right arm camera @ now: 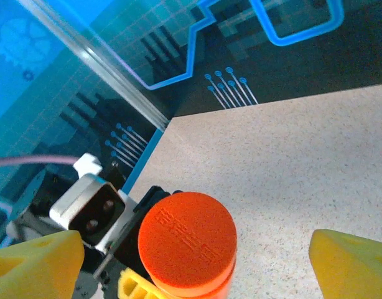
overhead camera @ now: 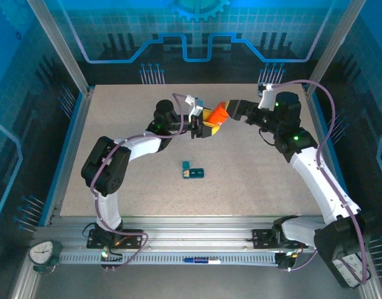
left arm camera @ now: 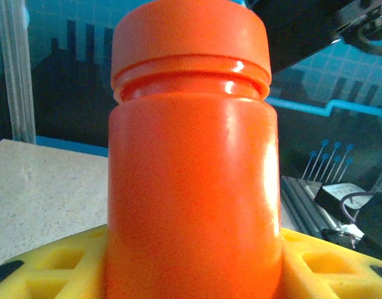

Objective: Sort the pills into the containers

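Observation:
An orange bottle [overhead camera: 217, 115] with its cap [right arm camera: 186, 240] on hangs tilted above the back middle of the table. My left gripper [overhead camera: 206, 128] is shut on the bottle's body [left arm camera: 191, 187], with one yellow finger [left arm camera: 48, 268] on each side. My right gripper [right arm camera: 194, 268] stands open around the cap, its yellow fingers [right arm camera: 353, 261] well apart from it on both sides. The containers [overhead camera: 193, 170], a small dark-teal strip of cells, lie on the table in front of both grippers. The pills are out of view.
The speckled table [overhead camera: 253, 180] is fenced by an aluminium frame with blue printed walls [overhead camera: 191, 37]. The left wrist camera housing [right arm camera: 91, 202] sits close beside the bottle cap. Both arms reach in from the near edge.

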Available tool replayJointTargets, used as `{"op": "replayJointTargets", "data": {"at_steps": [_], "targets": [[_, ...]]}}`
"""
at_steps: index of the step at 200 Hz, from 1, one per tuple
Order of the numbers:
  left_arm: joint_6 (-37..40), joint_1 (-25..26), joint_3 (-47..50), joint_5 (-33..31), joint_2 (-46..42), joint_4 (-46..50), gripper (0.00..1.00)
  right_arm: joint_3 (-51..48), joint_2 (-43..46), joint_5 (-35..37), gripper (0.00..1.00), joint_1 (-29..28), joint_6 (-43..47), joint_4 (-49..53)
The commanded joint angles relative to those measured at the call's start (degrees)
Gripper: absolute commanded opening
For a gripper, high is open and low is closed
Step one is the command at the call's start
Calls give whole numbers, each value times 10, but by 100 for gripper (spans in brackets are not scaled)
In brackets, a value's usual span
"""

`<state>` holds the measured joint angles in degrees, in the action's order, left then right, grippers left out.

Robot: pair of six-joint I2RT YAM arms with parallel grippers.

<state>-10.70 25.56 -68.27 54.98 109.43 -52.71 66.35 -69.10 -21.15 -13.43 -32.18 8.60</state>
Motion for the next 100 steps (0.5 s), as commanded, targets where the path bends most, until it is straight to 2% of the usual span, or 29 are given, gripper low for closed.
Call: {"op": "replayJointTargets", "data": {"at_steps": [1, 21, 53, 83, 100], "targets": [[-57, -7, -26, 54, 11, -58, 0, 38, -37, -87, 92, 9, 126, 33], [-74, -9, -28, 71, 13, -63, 0, 71, -69, -136, 91, 10, 177, 57], [-82, -12, -27, 82, 11, -64, 0, 104, -100, -168, 89, 7, 186, 73], [-83, -11, -26, 83, 9, -64, 0, 110, -109, -167, 81, 2, 181, 76], [-84, -11, -26, 83, 8, -67, 0, 108, -112, -169, 72, 2, 175, 74]]}}
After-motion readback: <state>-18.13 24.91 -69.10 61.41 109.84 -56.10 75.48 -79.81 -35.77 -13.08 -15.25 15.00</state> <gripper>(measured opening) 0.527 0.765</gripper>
